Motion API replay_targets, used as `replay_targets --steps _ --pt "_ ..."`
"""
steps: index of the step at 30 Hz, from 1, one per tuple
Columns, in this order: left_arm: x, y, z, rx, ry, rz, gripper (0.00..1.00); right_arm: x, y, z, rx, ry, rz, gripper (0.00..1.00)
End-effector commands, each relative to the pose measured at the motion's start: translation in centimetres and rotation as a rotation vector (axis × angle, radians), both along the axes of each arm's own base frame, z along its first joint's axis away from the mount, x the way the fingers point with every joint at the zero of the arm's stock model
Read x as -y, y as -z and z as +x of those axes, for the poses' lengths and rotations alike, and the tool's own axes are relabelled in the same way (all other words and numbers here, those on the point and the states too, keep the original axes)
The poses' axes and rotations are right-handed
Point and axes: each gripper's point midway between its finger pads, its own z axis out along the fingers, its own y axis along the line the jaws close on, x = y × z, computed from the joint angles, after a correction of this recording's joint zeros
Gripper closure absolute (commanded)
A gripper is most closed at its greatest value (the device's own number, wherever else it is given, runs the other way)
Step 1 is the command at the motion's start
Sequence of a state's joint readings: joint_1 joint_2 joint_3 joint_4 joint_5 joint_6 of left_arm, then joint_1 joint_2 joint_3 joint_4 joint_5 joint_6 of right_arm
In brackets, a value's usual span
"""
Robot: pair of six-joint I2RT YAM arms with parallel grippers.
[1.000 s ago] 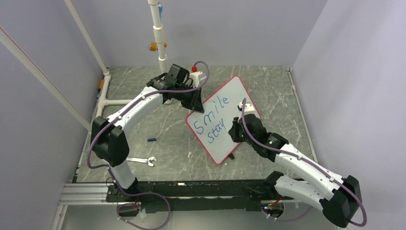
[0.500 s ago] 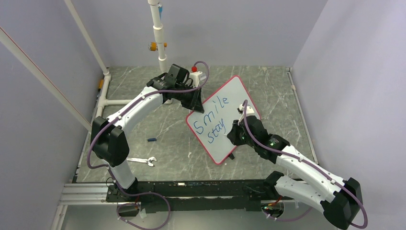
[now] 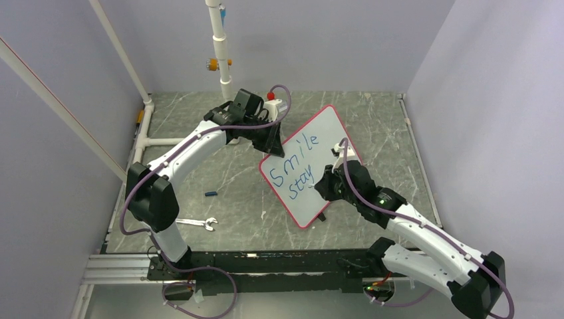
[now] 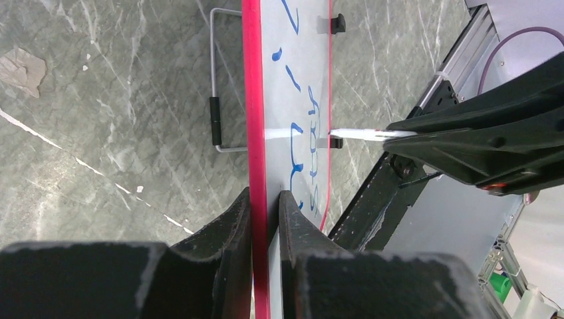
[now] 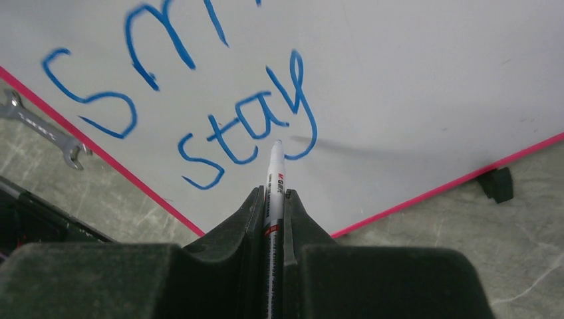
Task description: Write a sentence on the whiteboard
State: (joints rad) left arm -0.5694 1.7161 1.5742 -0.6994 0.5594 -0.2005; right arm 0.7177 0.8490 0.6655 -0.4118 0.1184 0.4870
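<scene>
The whiteboard [image 3: 326, 143], white with a red rim, stands tilted on the table. It shows blue writing [image 3: 297, 166] in two lines, "Smile" and "stay". My left gripper [image 3: 271, 145] is shut on the board's upper left rim [image 4: 255, 133]. My right gripper [image 3: 324, 185] is shut on a white marker [image 5: 273, 183]. The marker tip [image 5: 277, 144] is at the board just under the tail of the "y" in "stay" [image 5: 246, 136]. Whether the tip touches the board I cannot tell.
A silver wrench [image 3: 197, 223] and a small blue cap [image 3: 211, 194] lie on the table left of the board. A white pipe post [image 3: 223, 60] stands at the back. A wire stand [image 4: 216, 126] shows behind the board. The rail [image 3: 266, 262] runs along the near edge.
My right gripper has moved a little left with the marker, now below the "y" of "stay". The left gripper and board have not moved.
</scene>
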Motion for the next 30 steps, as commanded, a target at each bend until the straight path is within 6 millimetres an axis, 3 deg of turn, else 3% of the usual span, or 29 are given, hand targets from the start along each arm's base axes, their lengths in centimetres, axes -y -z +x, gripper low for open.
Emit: replay_targets --steps 1,8,22,30 --pt "0.0 -2.7 0.6 0.142 0.026 -0.024 1.0 0.7 -5.6 1.8 0.165 0.063 0.044 1.0" --pt "0.0 -2.2 0.6 0.132 0.03 -0.012 1.0 2.0 -6.4 3.5 0.195 0.125 -0.023 1.0" --pt "1.6 -0.5 -0.6 0.086 0.113 0.004 1.0 5.9 -3.7 5.1 0.155 0.243 -0.069 1.0" --pt "1.9 -0.2 -1.0 0.08 0.131 0.017 1.0 6.8 -3.0 5.3 0.15 0.272 -0.08 1.0"
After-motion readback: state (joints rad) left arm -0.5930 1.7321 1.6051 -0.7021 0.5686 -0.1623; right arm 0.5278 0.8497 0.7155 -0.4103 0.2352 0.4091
